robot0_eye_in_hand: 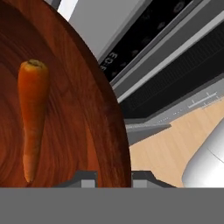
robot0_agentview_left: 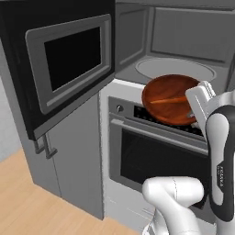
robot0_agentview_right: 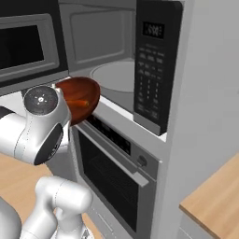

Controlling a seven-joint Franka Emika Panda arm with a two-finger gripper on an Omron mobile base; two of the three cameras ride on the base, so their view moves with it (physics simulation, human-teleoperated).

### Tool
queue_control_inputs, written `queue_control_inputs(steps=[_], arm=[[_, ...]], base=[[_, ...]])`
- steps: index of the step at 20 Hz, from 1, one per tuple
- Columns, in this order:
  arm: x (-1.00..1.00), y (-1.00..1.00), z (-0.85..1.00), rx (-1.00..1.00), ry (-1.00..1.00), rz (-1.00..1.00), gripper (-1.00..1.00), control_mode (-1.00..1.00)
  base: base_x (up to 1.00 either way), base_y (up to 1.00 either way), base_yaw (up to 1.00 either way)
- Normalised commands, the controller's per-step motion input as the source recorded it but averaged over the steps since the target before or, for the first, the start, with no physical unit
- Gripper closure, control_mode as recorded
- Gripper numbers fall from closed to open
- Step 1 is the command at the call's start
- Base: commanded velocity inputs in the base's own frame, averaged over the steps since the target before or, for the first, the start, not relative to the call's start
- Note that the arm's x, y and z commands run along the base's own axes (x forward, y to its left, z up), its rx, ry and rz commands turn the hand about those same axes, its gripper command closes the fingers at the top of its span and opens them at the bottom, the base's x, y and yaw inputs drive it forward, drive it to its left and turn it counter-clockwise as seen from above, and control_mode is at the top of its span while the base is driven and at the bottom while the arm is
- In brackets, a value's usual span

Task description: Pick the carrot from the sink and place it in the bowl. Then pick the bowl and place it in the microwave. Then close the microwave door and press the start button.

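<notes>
Hand view puts my claw point(robot0_eye_in_hand: 113, 175) clamped on the near rim of the bowl point(robot0_eye_in_hand: 74, 105), the carrot point(robot0_eye_in_hand: 31, 118) lying loose in the dish just beyond the fingertips. From the left base view I hold the bowl tilted, in front of the microwave point(robot0_agentview_left: 183, 41) cavity and above the oven point(robot0_agentview_left: 151, 151), the microwave door point(robot0_agentview_left: 69, 59) swung wide. I judge the risks: carrot sliding out on the tilt, rim slipping, bowl catching the sill.

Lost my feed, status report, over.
Gripper shut on bowl rim. Carrot inside bowl. Bowl at open microwave mouth, door swung wide, path clear.
</notes>
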Motion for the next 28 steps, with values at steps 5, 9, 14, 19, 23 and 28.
queue_control_inputs(steps=[5, 9, 14, 19, 23, 28], arm=[[0.0, 0.0, 0.0, 0.0, 0.0, 0.0, 1.0, 1.0], [0.0, 0.0, 0.0, 0.0, 0.0, 0.0, 1.0, 1.0], [0.0, 0.0, 0.0, 0.0, 0.0, 0.0, 1.0, 1.0], [0.01, 0.02, 0.09, 0.12, -0.07, -0.06, 1.0, -1.0], [0.0, 0.01, 0.33, 0.18, -0.25, -0.21, 1.0, -1.0], [0.13, 0.09, 0.38, 0.12, -0.23, -0.31, 1.0, -1.0]], base=[[0.06, 0.08, 0.1], [0.0, 0.01, 0.18], [-0.06, -0.08, 0.26], [0.0, 0.0, 0.02], [0.0, 0.0, 0.0], [0.0, 0.0, 0.0]])
